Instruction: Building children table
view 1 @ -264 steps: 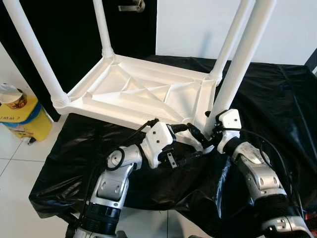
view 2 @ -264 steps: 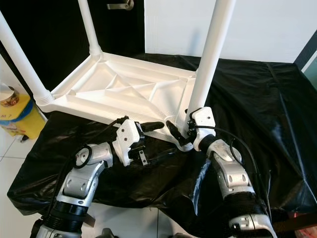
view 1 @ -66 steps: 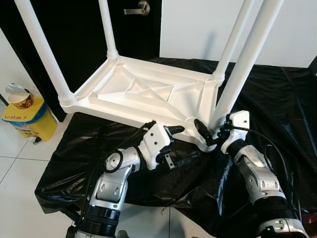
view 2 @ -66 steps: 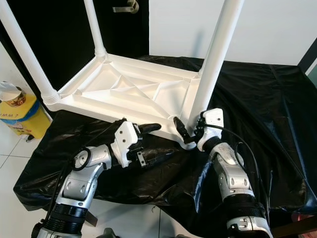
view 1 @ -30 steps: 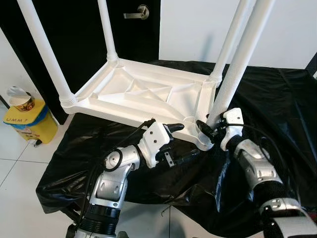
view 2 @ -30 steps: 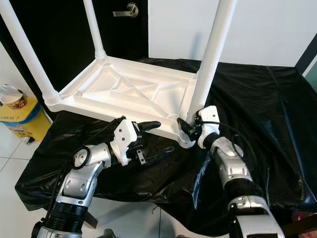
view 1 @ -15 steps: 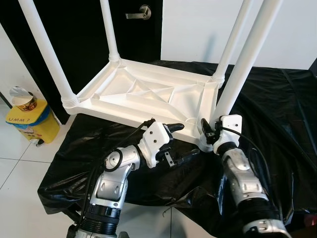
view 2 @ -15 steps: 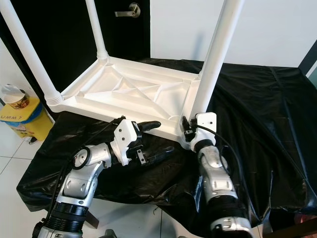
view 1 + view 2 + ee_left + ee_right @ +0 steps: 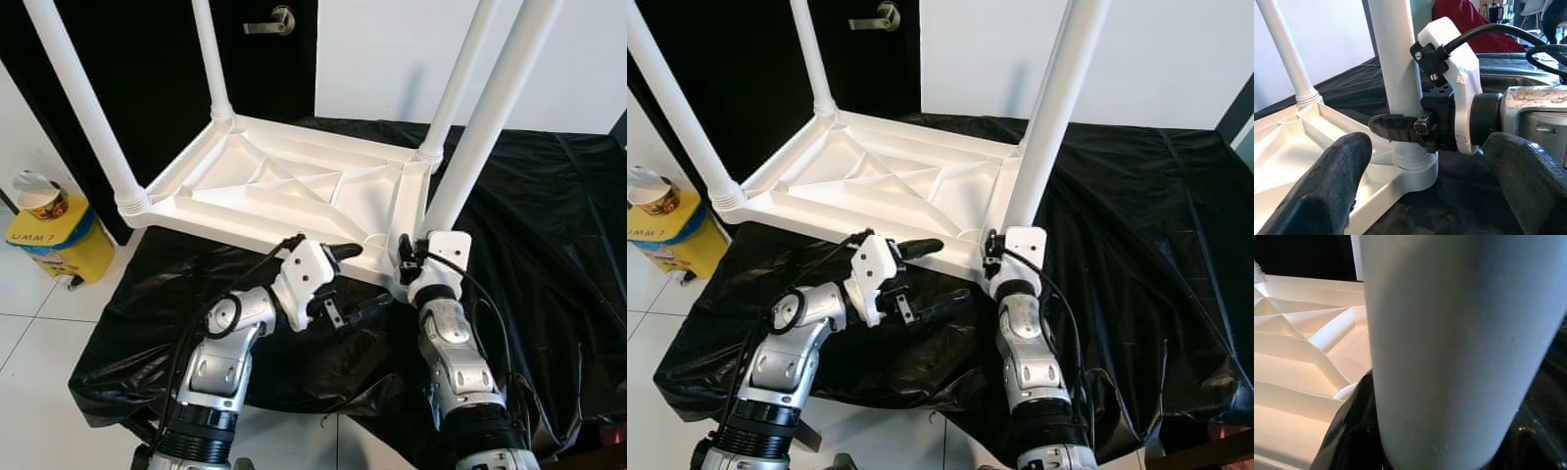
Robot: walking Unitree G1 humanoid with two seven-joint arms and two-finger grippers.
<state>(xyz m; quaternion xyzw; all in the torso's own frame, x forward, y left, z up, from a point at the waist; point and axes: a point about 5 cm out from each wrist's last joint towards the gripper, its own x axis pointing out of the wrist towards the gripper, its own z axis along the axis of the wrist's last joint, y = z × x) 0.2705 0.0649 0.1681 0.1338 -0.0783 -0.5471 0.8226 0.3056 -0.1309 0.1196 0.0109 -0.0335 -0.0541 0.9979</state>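
A black door with a metal lever handle [image 9: 266,23] beside a white wall [image 9: 392,59]; pale, possibly tiled floor [image 9: 39,323].

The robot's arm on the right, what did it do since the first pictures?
The right gripper stayed clamped on the near table leg, low by its socket, while the arm behind it swung inward from the right until it stood almost straight below. The left gripper stayed open beside the white tabletop, which still lies upside down on the black sheet.
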